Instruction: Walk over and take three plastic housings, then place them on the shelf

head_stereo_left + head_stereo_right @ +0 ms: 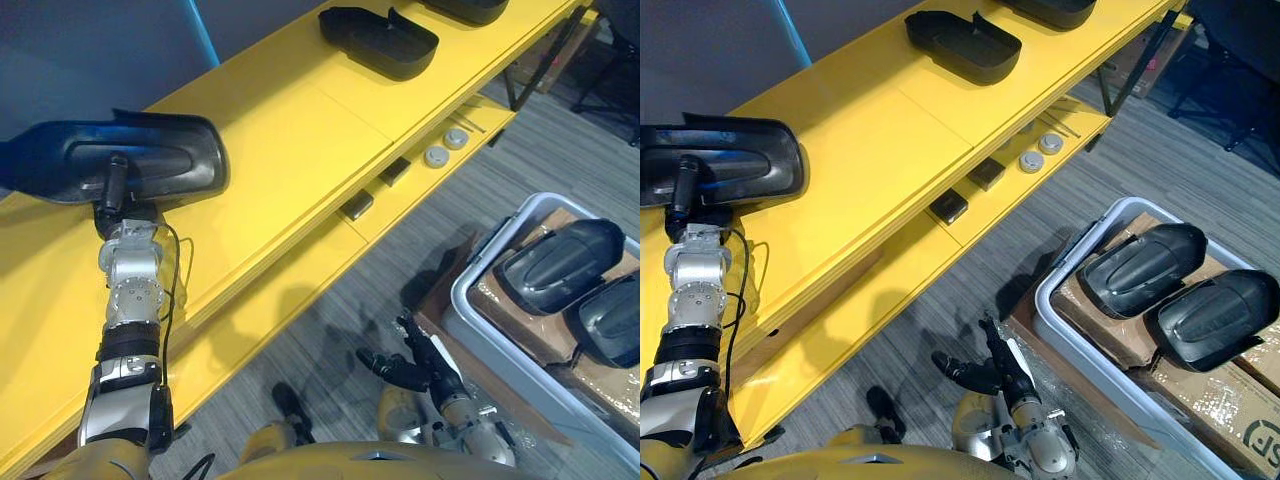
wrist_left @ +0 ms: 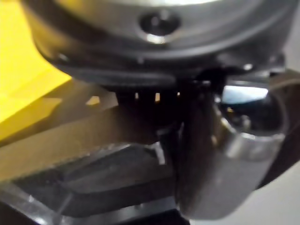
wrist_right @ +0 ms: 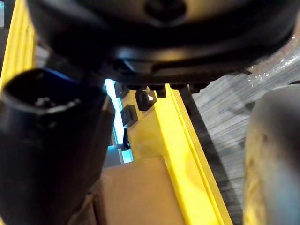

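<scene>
A black plastic housing lies hollow side up at the left end of the yellow shelf's top board. My left hand is shut on its near edge, thumb on top of the rim and fingers hidden beneath. Another housing rests farther along the shelf, and part of a third shows beyond it. Two more housings lie in a grey bin on the floor at the right. My right hand hangs low over the floor near the bin, open and holding nothing.
The shelf's lower board carries two small round parts and two small dark blocks. The bin holds cardboard boxes. Grey wood-plank flooring lies between the shelf and the bin. A dark stand is at the far right.
</scene>
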